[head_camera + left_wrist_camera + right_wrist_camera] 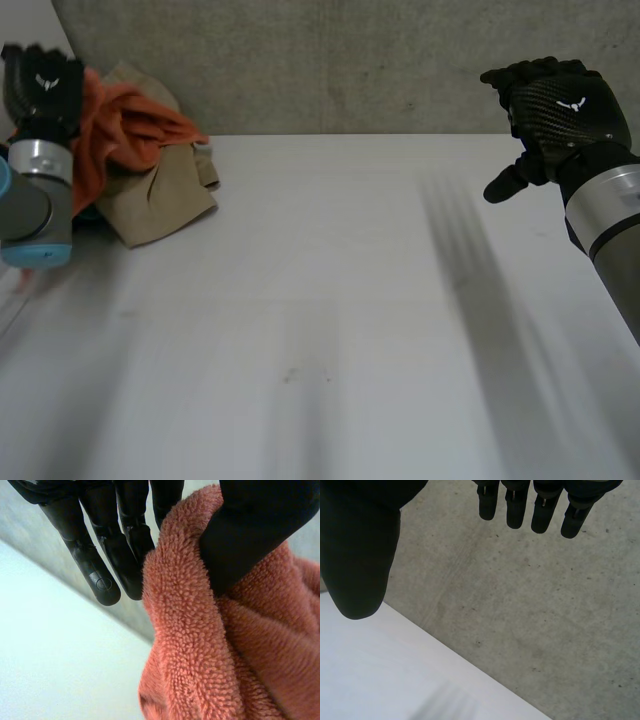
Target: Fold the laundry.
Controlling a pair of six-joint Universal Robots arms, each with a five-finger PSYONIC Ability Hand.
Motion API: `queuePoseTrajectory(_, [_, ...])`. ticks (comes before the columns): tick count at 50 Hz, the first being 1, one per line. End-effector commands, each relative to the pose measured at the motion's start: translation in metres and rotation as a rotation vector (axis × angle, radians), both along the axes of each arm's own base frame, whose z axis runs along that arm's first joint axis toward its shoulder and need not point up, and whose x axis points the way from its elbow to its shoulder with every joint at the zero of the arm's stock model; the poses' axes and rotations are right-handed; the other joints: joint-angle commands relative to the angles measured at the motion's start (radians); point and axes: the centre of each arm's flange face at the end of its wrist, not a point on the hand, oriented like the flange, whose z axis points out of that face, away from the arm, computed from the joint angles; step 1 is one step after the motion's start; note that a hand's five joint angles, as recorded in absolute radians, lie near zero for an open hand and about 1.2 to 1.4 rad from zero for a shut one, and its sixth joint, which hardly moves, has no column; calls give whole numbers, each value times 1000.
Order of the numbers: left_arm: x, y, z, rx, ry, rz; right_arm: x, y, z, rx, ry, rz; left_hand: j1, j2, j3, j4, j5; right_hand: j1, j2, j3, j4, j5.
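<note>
Orange terry towel (pixel 200 645) is pinched between thumb and fingers of the left hand (pixel 40 82), over at the far left of the white table (pixel 330 300), piled with a beige cloth (pixel 165 200). Right hand (pixel 555 100) is held up off the table, fingers loosely spread, nothing gripped.

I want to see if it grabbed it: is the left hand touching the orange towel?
Touching. The left wrist view shows the left hand pressing its thumb into the orange towel, pinching a fold against its fingers.

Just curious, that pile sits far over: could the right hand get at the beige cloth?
Probably, though it's a stretch: nothing stands between the right hand and the beige cloth, but the orange towel in the left hand covers part.
</note>
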Motion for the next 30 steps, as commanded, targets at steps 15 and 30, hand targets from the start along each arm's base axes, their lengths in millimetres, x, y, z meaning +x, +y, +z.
queuePoseTrajectory(15, [-186, 238, -21, 565, 297, -750, -3, -1, 7, -20, 15, -10, 321, 200, 212, 201, 266, -53, -31, -38, -34, -41])
queuePoseTrajectory(30, [-146, 244, 13, 599, 328, -661, 6, -13, -27, 75, 245, 20, -864, -985, -974, -985, -920, -53, -31, -38, -34, -41])
